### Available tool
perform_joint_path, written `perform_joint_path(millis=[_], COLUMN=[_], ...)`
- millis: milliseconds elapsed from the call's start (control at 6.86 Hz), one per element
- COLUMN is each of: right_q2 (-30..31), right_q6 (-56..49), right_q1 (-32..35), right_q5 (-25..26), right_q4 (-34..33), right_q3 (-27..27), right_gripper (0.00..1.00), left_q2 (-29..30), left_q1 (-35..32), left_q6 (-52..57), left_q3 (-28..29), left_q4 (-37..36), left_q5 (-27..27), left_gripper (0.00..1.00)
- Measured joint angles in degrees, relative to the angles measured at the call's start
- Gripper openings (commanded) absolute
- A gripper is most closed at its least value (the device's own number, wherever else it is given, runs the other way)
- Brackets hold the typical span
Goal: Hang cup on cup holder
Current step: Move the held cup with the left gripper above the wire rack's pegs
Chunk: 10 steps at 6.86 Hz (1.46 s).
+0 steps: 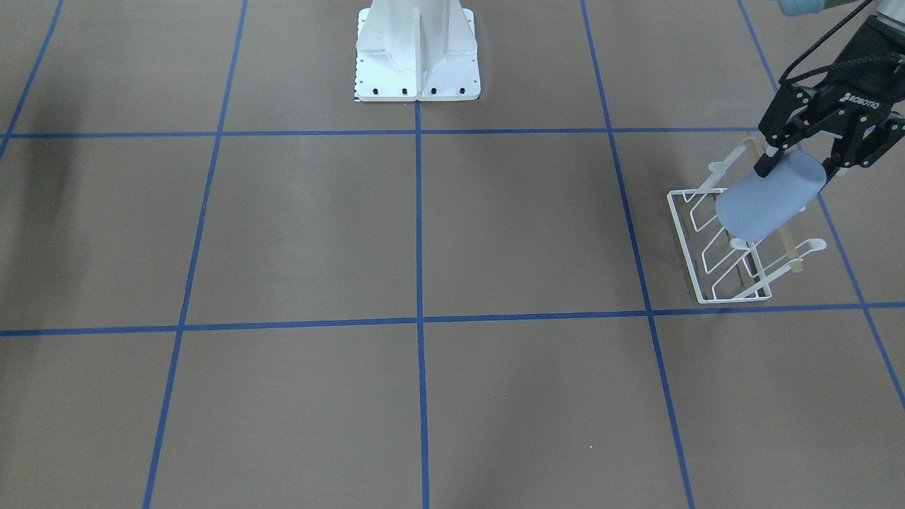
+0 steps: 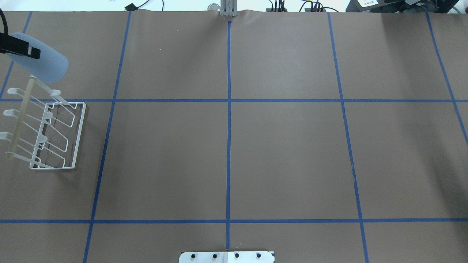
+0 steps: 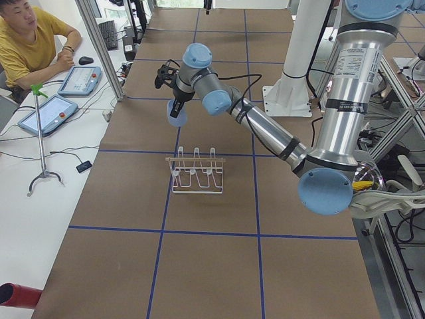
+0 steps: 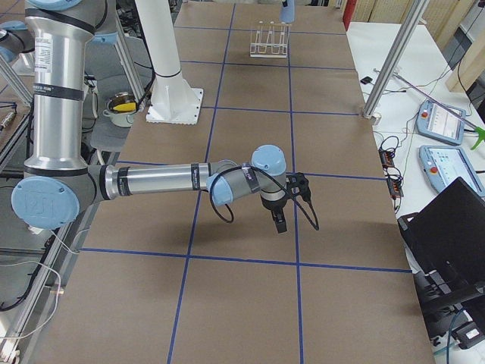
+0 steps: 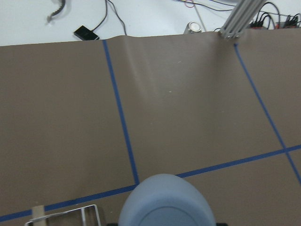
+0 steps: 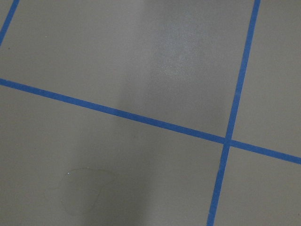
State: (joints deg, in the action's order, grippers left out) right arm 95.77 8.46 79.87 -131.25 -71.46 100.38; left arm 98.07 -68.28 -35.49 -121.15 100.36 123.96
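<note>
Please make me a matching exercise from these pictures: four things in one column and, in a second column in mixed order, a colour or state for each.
Column one:
1. cup
2. cup holder
3. wooden rod
4. left hand

Column two:
A. tan
B. black, shut
C. light blue, held in the air
D. white wire, standing on the table

Pairs: 1-C, 2-D, 3-A, 4-B.

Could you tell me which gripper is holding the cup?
The left gripper: it grips the cup near the cup holder; the right gripper is far away.
</note>
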Motion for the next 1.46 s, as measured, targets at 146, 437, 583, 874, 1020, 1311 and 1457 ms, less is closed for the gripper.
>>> perform_joint_path(millis=[146, 437, 583, 874, 1020, 1311, 1457], right_q2=[0.0, 0.1, 0.2, 0.3, 0.3, 0.3, 0.3], right_q6=[0.0, 0.0, 0.0, 0.0, 0.0, 0.0, 0.0], right_q1=[0.0, 0.0, 0.0, -0.1, -0.1, -0.1, -0.1], right_q5=[0.0, 0.1, 0.2, 0.4, 0.4, 0.3, 0.3], right_q4=[0.0, 0.1, 0.1, 0.2, 0.3, 0.3, 0.3], right_q3=[0.0, 0.0, -0.1, -0.1, -0.1, 0.0, 0.0], right_gripper=[1.0, 1.0, 1.0, 1.0, 1.0, 1.0, 1.0], left_q2=[-0.8, -1.8, -1.9, -1.9, -1.8, -1.6, -1.5], left_q1=[1.6, 3.5, 4.3, 5.8, 6.1, 6.3, 6.6], left_q6=[1.6, 2.4, 2.4, 2.4, 2.4, 2.4, 2.3], left_q3=[-1.6, -1.6, -0.9, 1.2, 2.7, 5.1, 5.9], left_q4=[-3.9, -5.8, -5.8, -4.2, -2.3, -0.1, 0.2], left_q5=[-3.8, -6.8, -7.2, -7.3, -7.3, -7.3, -7.3], left_gripper=[0.0, 0.0, 0.0, 0.0, 0.0, 0.0, 0.0])
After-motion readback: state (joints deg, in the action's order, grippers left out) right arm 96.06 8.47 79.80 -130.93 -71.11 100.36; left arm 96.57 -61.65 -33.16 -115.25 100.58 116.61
